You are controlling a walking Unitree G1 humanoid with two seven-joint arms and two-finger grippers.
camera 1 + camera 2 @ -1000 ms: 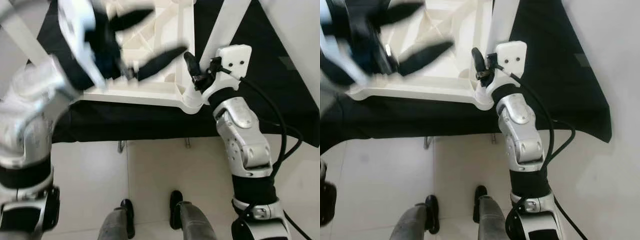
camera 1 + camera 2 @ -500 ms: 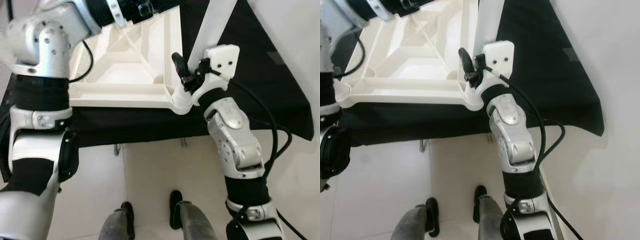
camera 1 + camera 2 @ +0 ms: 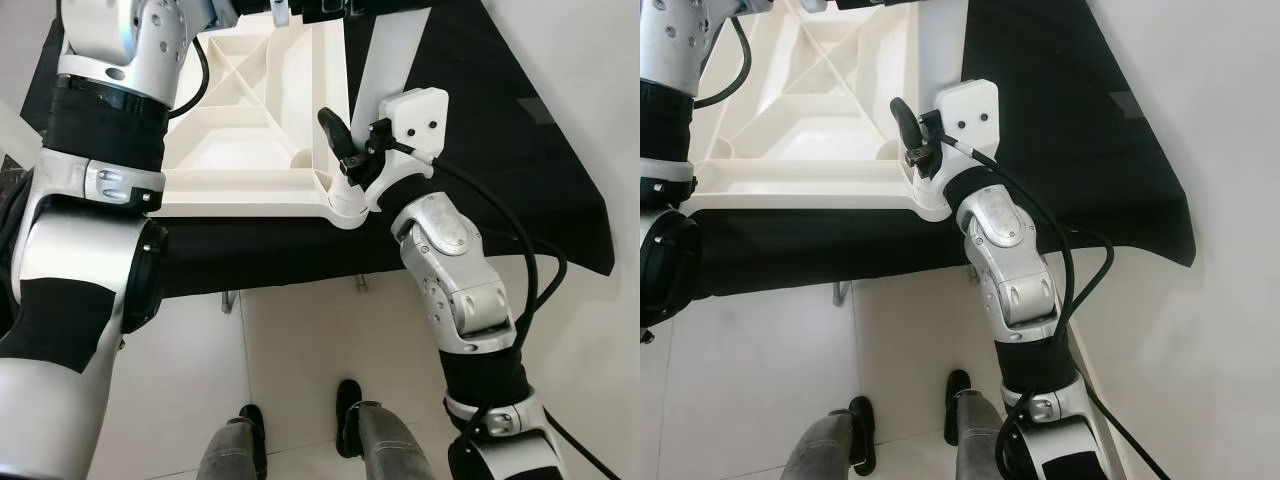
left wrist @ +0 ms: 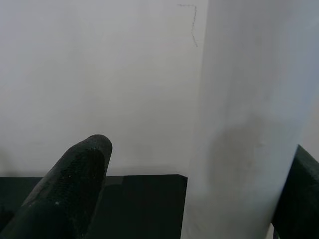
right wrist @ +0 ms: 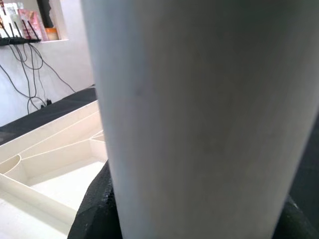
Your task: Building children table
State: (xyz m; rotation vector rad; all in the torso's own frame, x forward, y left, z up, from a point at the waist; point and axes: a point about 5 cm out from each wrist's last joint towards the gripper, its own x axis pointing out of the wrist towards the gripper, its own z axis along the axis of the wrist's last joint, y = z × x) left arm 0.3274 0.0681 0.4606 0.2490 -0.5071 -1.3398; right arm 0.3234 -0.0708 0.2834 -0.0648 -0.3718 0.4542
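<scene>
The white plastic tabletop (image 3: 250, 130) lies upside down on a black-covered bench (image 3: 480, 120), ribs facing up. A white table leg (image 3: 388, 60) stands in its near right corner socket (image 3: 345, 205). My right gripper (image 3: 350, 150) is shut on the leg just above the socket. In the right wrist view the leg (image 5: 199, 99) sits between the black fingers (image 5: 94, 199). My left arm (image 3: 110, 110) reaches over the tabletop to the leg's upper part. There my left gripper (image 4: 199, 164) is open, with the leg (image 4: 239, 124) between its fingers, close to one and apart from the other (image 4: 75, 189).
The bench's front edge (image 3: 280, 270) hangs with black cloth, with thin metal legs (image 3: 228, 298) under it. Pale floor tiles (image 3: 300, 350) lie below, where grey legs in black shoes (image 3: 345, 400) stand. A black cable (image 3: 530, 260) loops beside my right arm. A white wall (image 3: 1200, 150) runs on the right.
My left arm has swung from close in front of the camera to the far upper part of the leg. The right gripper has kept its hold at the leg's base. The camera has shifted.
</scene>
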